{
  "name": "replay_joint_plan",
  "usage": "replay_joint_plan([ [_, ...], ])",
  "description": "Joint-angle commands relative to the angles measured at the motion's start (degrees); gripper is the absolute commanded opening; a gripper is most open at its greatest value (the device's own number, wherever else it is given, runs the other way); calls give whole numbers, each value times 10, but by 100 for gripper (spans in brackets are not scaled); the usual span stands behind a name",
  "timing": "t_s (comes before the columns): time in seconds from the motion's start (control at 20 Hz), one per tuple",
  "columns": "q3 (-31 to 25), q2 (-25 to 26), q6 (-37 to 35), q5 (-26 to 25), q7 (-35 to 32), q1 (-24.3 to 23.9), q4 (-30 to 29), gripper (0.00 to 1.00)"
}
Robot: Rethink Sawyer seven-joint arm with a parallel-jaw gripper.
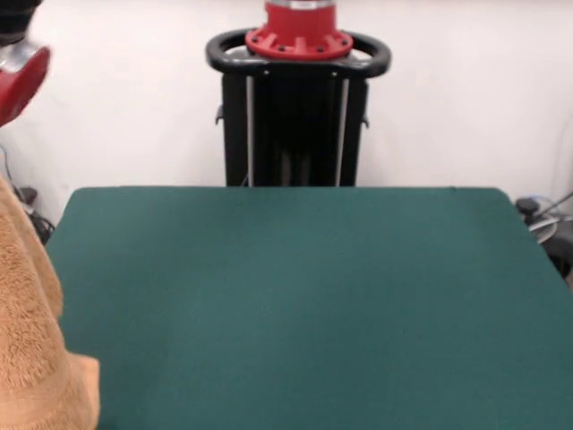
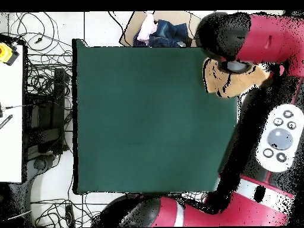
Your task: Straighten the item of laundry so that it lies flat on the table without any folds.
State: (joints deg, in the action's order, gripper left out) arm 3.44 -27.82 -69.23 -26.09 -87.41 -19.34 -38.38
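The item of laundry [image 1: 27, 340], an orange-tan terry towel, hangs in the air at the left edge of the front view, bunched in a long drape off the table's side. In the overhead view it [image 2: 228, 82] shows crumpled at the table's top right corner, partly under the red arm. My gripper [image 2: 235, 66] is at the arm's end right above it, shut on the towel's top; the arm hides most of it. The dark green table [image 1: 304, 296] [image 2: 148, 119] is bare.
The black pedestal [image 1: 295, 116] stands behind the table's far edge. A box of clothes [image 2: 157, 31] sits just past the table's top edge in the overhead view. Cables [image 2: 41, 89] lie on the floor at left. A white control panel [image 2: 280, 138] is at right.
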Motion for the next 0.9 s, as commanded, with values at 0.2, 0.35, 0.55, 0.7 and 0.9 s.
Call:
replay_joint_plan([
  [0.2, -69, -10, 120, 22, 88, -10, -204, 0],
  [0.35, -79, -10, 180, 23, 65, -11, -257, 0],
  [0.55, -93, 7, 234, 31, 33, -9, -296, 0],
  [0.7, -114, 31, 268, 42, 22, -13, -312, 0],
  [0.9, -144, 70, 327, 52, 8, -23, -326, 0],
])
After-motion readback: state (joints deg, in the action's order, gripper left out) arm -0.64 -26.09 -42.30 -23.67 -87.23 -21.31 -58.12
